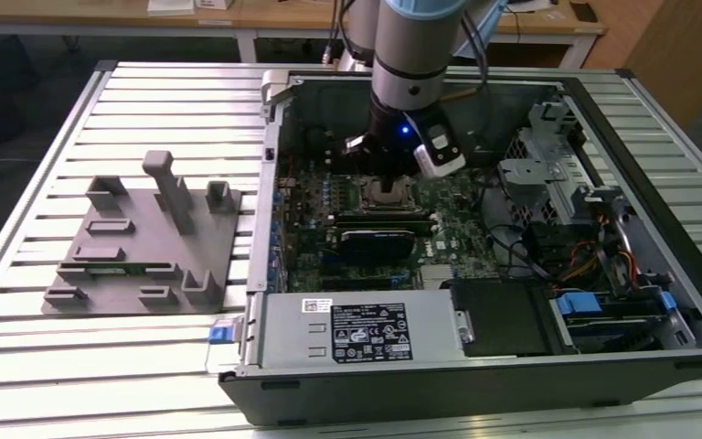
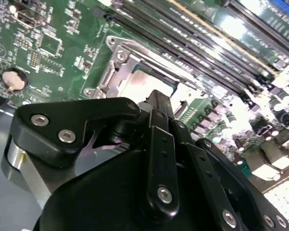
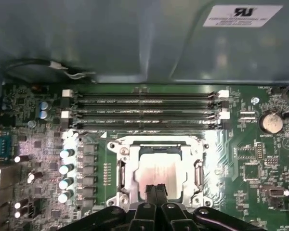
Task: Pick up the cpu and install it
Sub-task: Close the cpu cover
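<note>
The cpu [image 3: 160, 166], a small square chip with a pale silvery top, lies flat inside the open metal socket frame [image 3: 121, 169] on the green motherboard [image 3: 33, 139]. My gripper [image 3: 156, 189] stands right over the chip's near edge with its two black fingers pressed together and nothing between them. In the second wrist view the fingertips [image 2: 160, 102] reach down to the cpu [image 2: 142, 83]; whether they touch it cannot be told. In the exterior view the arm reaches straight down into the open computer case, with the gripper [image 1: 388, 183] at the socket.
Several long memory slots [image 3: 144, 111] run beside the socket, with a row of capacitors [image 3: 66, 168] and a coin battery [image 3: 270, 121] nearby. The grey power-supply box [image 1: 357, 331] and a drive cage [image 1: 558, 174] crowd the case. A grey parts fixture [image 1: 143, 242] sits at the exterior view's left.
</note>
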